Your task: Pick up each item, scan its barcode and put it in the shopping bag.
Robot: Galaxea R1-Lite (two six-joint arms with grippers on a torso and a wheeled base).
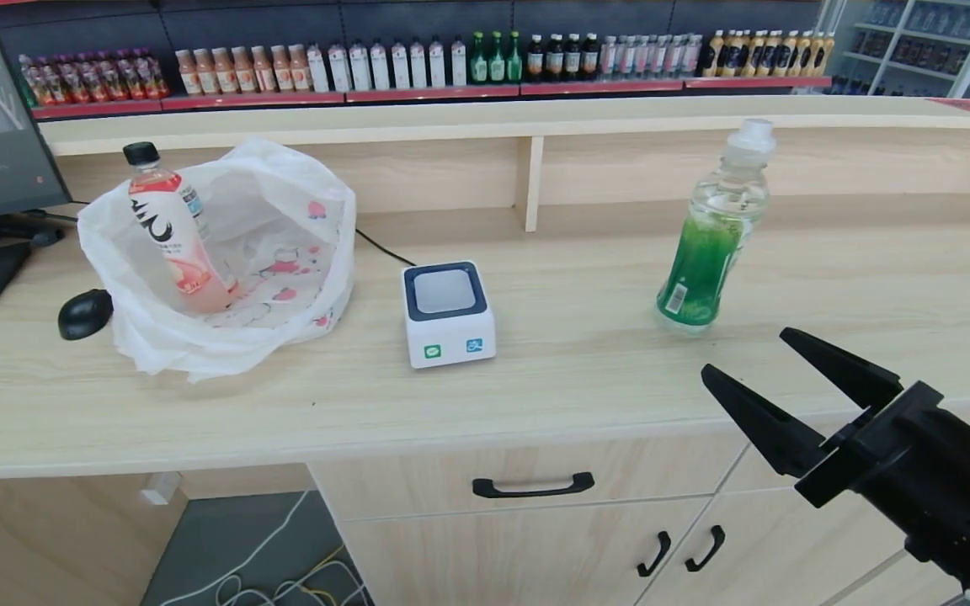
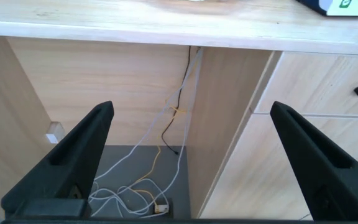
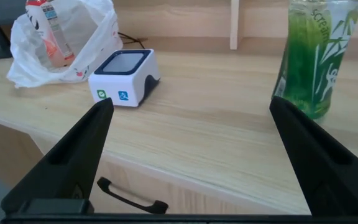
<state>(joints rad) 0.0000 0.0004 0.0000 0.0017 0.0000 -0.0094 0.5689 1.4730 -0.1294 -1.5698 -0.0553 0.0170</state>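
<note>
Green bottle (image 1: 711, 244): stands upright on the counter (image 1: 535, 396), well to the right of the scanner (image 1: 448, 313), untouched and not yet scanned.
Right gripper (image 1: 744, 352): hovers low over the counter's front edge, near the green bottle, jaws spread wide and empty.
Left gripper (image 2: 191, 107): hovers at about counter height, facing an open recess with loose cables, jaws wide apart, holding nothing.
Handling: a clear plastic bottle that looks nearly full, so likely fairly heavy. The wall is stiff enough for a firm squeeze, but the label is smooth and may slip. Tall and narrow, it could tip if nudged near the cap.
Where to grip: probably the labelled mid-body, below the shoulder. The barcode (image 1: 677, 299) low on the label should stay uncovered for the scanner.
Shopping bag (image 1: 300, 210): thin, soft white plastic, mouth open, left of the scanner.
Pink bottle (image 1: 173, 231): leans inside the bag.
Count: two task bottles, one green on the counter and one pink bagged; one scanner; one bag.
</note>
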